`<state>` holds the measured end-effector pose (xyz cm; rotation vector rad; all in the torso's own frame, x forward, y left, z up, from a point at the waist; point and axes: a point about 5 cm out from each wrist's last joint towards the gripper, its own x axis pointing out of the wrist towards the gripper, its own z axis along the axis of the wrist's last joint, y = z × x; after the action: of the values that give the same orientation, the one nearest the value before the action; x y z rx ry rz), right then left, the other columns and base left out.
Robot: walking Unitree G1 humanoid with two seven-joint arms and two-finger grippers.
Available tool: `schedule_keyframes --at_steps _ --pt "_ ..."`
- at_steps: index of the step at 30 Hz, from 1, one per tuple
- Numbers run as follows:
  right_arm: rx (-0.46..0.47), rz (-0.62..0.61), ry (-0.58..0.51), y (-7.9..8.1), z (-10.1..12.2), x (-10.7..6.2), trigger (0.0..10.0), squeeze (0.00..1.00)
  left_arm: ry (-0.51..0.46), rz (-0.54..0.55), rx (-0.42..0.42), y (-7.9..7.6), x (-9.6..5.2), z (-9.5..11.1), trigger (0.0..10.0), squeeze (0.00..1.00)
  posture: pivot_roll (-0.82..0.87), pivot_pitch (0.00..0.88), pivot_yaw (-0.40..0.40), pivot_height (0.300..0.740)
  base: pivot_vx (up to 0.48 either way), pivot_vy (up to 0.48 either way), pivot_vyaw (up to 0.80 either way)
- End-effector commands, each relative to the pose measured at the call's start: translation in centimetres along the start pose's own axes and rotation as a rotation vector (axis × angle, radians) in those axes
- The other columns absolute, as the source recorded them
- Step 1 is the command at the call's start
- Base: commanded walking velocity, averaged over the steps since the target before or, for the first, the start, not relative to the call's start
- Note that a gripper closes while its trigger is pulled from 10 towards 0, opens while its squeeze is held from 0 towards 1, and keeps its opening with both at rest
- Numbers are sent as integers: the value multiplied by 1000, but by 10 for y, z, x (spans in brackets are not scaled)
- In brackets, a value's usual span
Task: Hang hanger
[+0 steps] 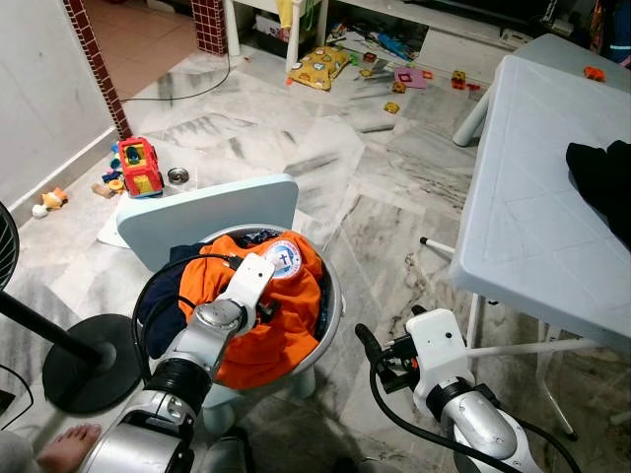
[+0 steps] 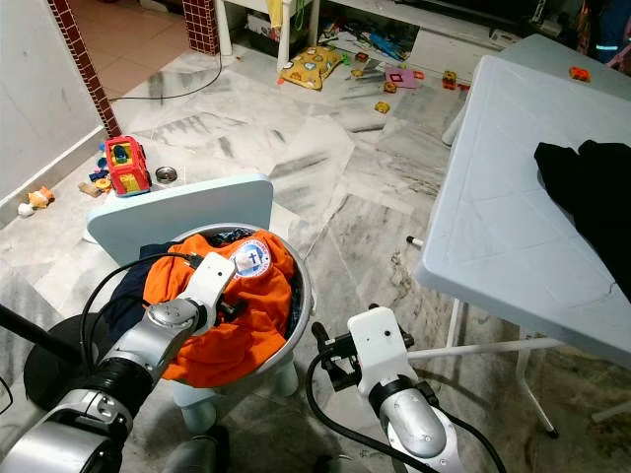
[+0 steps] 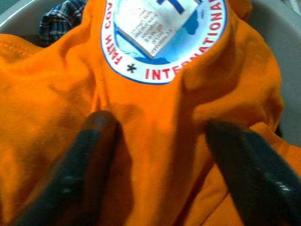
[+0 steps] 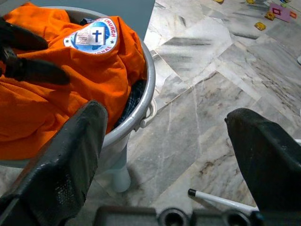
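Your left gripper (image 3: 155, 155) is down over the orange T-shirt (image 1: 258, 330), fingers spread wide with nothing between them, tips hovering at or just touching the cloth below the round printed badge (image 1: 283, 258). That pose reads as lining up a pinch on the shirt, not on a hanger; no hanger can be made out, so the task's thing is likely buried or elsewhere. Your right gripper (image 4: 174, 155) is also wide and empty, held low at about 3 o'clock of the basin, probably waiting.

The shirt is heaped on top of darker laundry in a grey round basin (image 1: 333, 305) that sits on a pale blue plastic chair (image 1: 212, 217).

Beyond, at 2 o'clock, a pale blue folding table (image 1: 523, 217) carries a black garment (image 1: 603, 177). The floor is grey-veined marble (image 1: 375, 187), with a red toy truck (image 1: 139, 166) at 11 o'clock, scattered toys at 12, and a fan base (image 1: 84, 360) at 9.
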<state>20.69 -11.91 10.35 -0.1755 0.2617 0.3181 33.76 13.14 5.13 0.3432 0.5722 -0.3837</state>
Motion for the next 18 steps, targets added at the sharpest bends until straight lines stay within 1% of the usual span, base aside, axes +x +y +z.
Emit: schedule_keyframes --at_steps 1,7,18 --pt "-1 -4 22 0 -5 -2 10000 0 35 -20 -18 -3 1 -7 0 0 19 150 -90 740 0 0 0" --pt "3 -4 29 1 -6 -3 10000 0 49 -31 -36 -3 2 -10 0 0 18 155 -90 740 0 0 0" --pt "0 1 28 1 -6 0 10000 0 47 -39 -47 -4 2 -11 0 0 20 155 -92 740 0 0 0"
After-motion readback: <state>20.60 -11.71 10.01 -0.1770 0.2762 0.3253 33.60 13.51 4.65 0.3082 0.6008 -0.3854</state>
